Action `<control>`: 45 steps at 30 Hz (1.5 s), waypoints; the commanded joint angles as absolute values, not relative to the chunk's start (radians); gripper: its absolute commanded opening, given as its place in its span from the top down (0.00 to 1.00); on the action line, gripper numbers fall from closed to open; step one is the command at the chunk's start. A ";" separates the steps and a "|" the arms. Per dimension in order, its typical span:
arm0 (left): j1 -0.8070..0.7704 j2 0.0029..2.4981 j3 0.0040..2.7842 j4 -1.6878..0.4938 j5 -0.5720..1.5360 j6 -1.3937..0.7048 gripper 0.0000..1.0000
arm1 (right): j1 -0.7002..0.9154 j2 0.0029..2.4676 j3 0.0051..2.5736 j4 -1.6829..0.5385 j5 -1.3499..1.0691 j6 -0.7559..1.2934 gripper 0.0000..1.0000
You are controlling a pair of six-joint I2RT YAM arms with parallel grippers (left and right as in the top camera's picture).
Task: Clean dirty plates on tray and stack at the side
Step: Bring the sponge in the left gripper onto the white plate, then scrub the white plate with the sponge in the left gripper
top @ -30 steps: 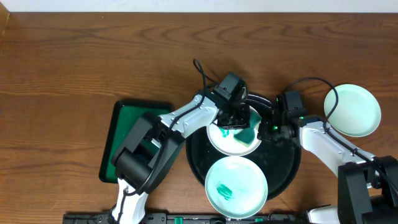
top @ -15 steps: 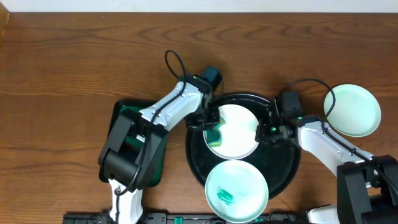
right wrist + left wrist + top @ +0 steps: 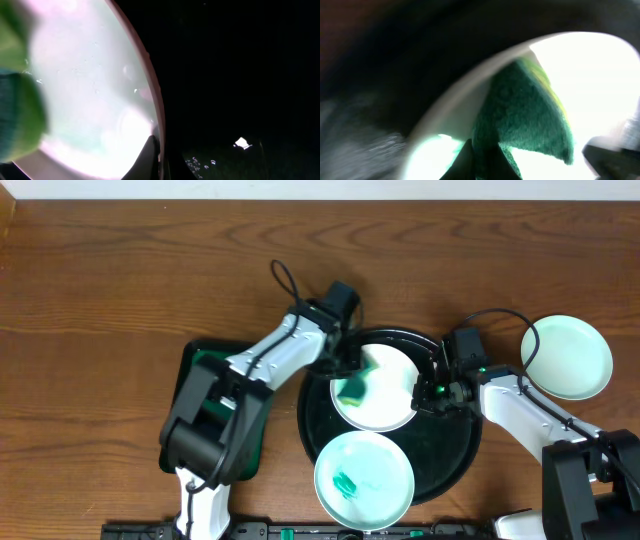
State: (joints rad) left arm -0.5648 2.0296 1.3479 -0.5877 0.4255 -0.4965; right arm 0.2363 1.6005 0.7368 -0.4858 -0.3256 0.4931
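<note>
**A:** Overhead view first. What is the left gripper [image 3: 348,370] up to?

**B:** It is pinching a green sponge [image 3: 352,388] and pressing it onto the back plate [image 3: 390,395], which sits in the rear half of the black tray [image 3: 455,450]. The sponge covers the plate's left part, so the plate lies directly under that gripper.

**A:** And the right gripper [image 3: 428,390]?

**B:** Its jaws are clamped on the same plate's right rim, towards the tray's right side. The right wrist view shows the fingertips [image 3: 154,152] nipping the edge.

**A:** How should the wipe go?

**B:** I'd hold that rim firmly, since the tray looks wet and the plate could skate. Sweep the sponge flat across the centre towards the held edge, with light pressure so the plate doesn't tip.

**A:** What about the others?

**B:** The front plate [image 3: 365,480], with a teal smear [image 3: 347,483], overhangs the tray's front-left rim. The third plate [image 3: 567,357] looks clean and rests on the table [image 3: 150,270] right of the tray.
</note>
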 commanded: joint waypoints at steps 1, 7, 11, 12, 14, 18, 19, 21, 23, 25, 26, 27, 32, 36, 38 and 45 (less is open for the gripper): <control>-0.669 2.106 1.313 -0.522 0.590 -0.484 0.93 | 0.243 1.620 0.727 -0.483 -0.280 0.474 0.99; -0.742 2.106 1.313 -0.461 0.704 -0.507 0.93 | 0.243 1.620 0.727 -0.487 -0.277 0.474 0.99; -0.746 2.106 1.313 -0.411 0.790 -0.534 0.93 | 0.243 1.620 0.727 -0.487 -0.277 0.474 0.99; -0.743 2.106 1.313 -0.400 0.788 -0.536 0.93 | 0.243 1.620 0.727 -0.487 -0.277 0.474 0.99; -0.731 2.106 1.313 -0.390 0.755 -0.536 0.93 | 0.243 1.620 0.727 -0.491 -0.278 0.474 0.99; -0.671 2.106 1.313 -0.390 0.646 -0.536 0.93 | 0.243 1.620 0.727 -0.508 -0.276 0.474 0.99; -0.642 2.106 1.313 -0.390 0.612 -0.535 0.92 | 0.243 1.620 0.727 -0.513 -0.273 0.474 0.99; -0.602 2.106 1.313 -0.391 0.579 -0.532 0.93 | 0.243 1.620 0.727 -0.516 -0.271 0.474 0.99; -0.553 2.106 1.313 -0.397 0.540 -0.524 0.93 | 0.243 1.620 0.727 -0.518 -0.270 0.474 0.99; -0.511 2.106 1.313 -0.417 0.509 -0.516 0.93 | 0.243 1.620 0.727 -0.521 -0.270 0.474 0.99; -0.488 2.106 1.313 -0.433 0.495 -0.505 0.93 | 0.243 1.620 0.727 -0.522 -0.270 0.474 0.99; -0.468 2.106 1.313 -0.453 0.475 -0.501 0.93 | 0.243 1.620 0.727 -0.524 -0.270 0.474 0.99; -0.415 2.106 1.313 -0.601 0.337 -0.438 0.93 | 0.243 1.620 0.727 -0.524 -0.266 0.474 0.99; -0.423 2.106 1.313 -0.725 0.197 -0.381 0.93 | 0.243 1.620 0.727 -0.524 -0.266 0.474 0.99; -0.432 2.106 1.313 -0.792 0.119 -0.357 0.93 | 0.243 1.620 0.727 -0.524 -0.266 0.474 0.99; -0.456 2.106 1.313 -0.954 0.019 -0.311 0.93 | 0.243 1.620 0.727 -0.519 -0.266 0.474 0.99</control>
